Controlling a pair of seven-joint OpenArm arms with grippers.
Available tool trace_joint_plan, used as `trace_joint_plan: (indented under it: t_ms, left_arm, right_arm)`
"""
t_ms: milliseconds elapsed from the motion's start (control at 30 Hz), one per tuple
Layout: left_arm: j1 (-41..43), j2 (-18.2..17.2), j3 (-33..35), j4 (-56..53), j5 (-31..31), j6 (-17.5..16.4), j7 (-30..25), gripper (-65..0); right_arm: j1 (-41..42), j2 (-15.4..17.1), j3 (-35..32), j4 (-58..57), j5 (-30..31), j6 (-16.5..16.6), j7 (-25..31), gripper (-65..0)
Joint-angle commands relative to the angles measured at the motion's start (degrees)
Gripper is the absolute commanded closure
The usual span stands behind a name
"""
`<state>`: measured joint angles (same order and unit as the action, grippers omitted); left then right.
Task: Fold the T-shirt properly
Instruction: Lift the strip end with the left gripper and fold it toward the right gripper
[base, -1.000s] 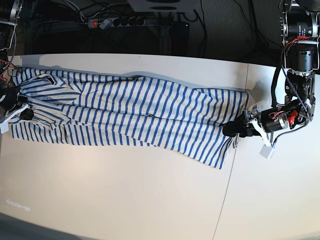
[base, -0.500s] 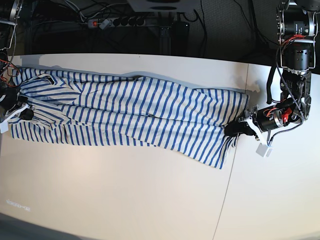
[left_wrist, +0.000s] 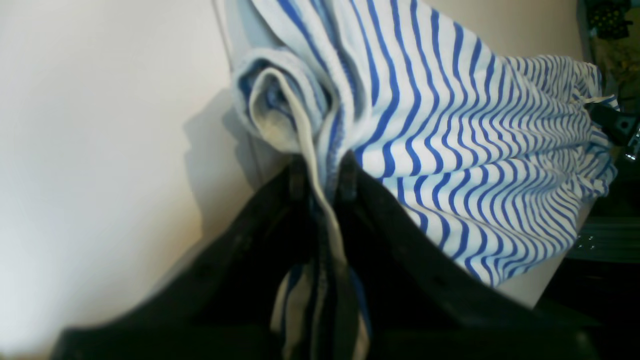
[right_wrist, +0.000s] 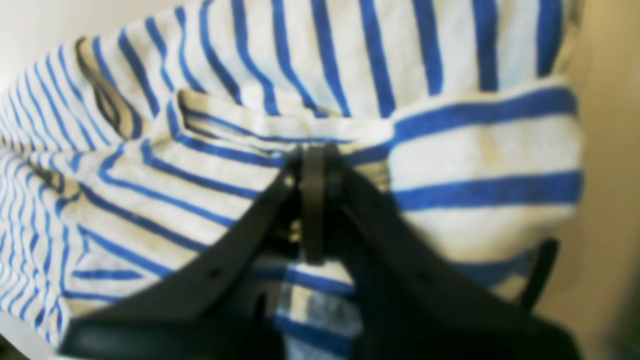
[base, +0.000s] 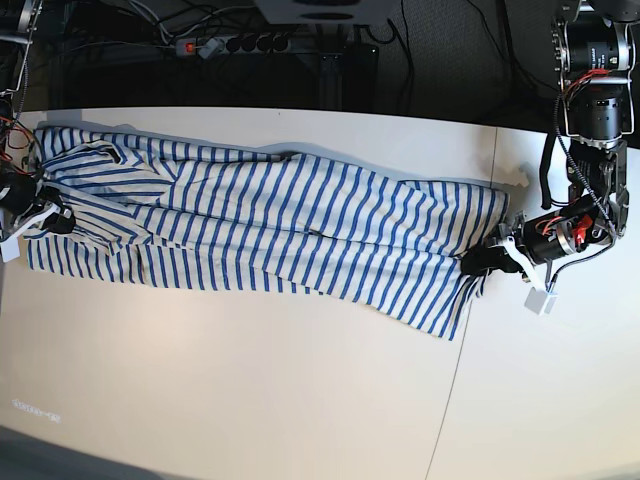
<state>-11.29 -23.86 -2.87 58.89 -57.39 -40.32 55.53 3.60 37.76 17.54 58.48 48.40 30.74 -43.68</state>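
Note:
The T-shirt (base: 280, 230), cream with thin blue stripes, lies stretched in a long band across the white table (base: 250, 390). At its right end my left gripper (base: 482, 263) is shut on a bunched edge; the left wrist view shows cloth pinched between the black fingers (left_wrist: 345, 180), with the T-shirt (left_wrist: 450, 125) fanning away from them. My right gripper (base: 55, 222) holds the far left end. In the right wrist view its fingers (right_wrist: 312, 170) are pressed together on a fold of the T-shirt (right_wrist: 225, 125).
A table seam (base: 462, 340) runs from the shirt's right end toward the front edge. A power strip (base: 230, 44) and cables lie behind the table's back edge. A small white tag (base: 538, 300) hangs under the left arm.
My left gripper has shut on the shirt's right edge and pulled it slightly rightward, drawing the cloth tauter. The right gripper's end has shifted slightly rightward too.

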Motion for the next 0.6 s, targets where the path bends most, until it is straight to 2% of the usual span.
trace_joint_plan:
  t_ms: [0, 267, 467, 567]
  left_arm:
    - [-1.31, -1.22, -0.48, 0.72, -0.68, 0.32, -0.9, 0.0]
    - [-4.44, -2.43, -0.48, 0.79, -0.63, 0.32, 0.55, 0.0]
    - [-9.62, -6.08, -0.48, 0.76, -0.61, 0.32, 8.48, 0.0]
    - [-11.47, -8.15, -0.48, 0.76, -0.09, 0.32, 9.49, 0.0]
  right_arm:
    - [0.66, 1.57, 0.46, 2.03, 0.7, 3.76, 0.44, 0.0]
    - [0.68, 1.6, 0.46, 10.86, 0.7, 3.74, -1.62, 0.0]
    - [0.66, 1.57, 0.46, 11.69, 0.46, 3.76, -2.23, 0.0]
    - [0.66, 1.57, 0.46, 11.69, 0.46, 3.74, -2.21, 0.0]
